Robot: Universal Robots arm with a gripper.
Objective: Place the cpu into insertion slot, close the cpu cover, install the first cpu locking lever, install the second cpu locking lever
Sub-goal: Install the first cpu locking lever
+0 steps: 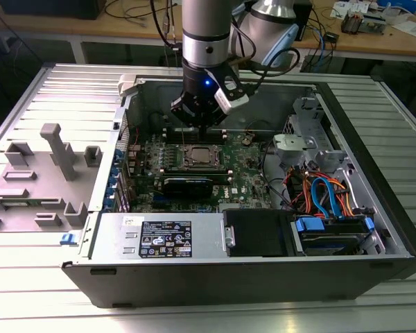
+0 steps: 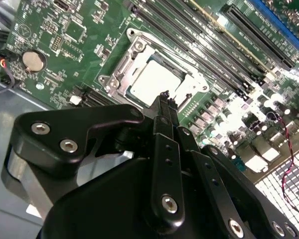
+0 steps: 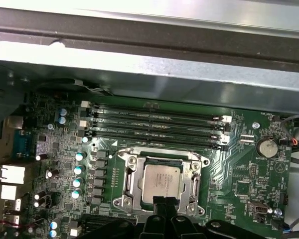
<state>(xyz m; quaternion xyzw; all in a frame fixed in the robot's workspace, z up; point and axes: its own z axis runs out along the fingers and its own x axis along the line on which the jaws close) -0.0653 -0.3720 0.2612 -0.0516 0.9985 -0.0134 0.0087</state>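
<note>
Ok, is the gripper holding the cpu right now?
No, in the first wrist view the cpu lies flat in the insertion slot, and the gripper is shut with nothing between its fingers.

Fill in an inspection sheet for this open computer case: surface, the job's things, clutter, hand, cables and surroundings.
Surface: ribbed metal table carrying an open computer case.
Job's things: cpu sits in the insertion slot; cpu cover lies flat around it; whether the levers are latched cannot be told.
Clutter: grey moulded fixtures on the table at the exterior view's left.
Hand: hand shut, empty, tips over the cpu's edge; contact unclear.
Cables: orange, blue and red cables bundled inside the case at the exterior view's right.
Surroundings: wooden bench behind, strewn with wires.
</note>
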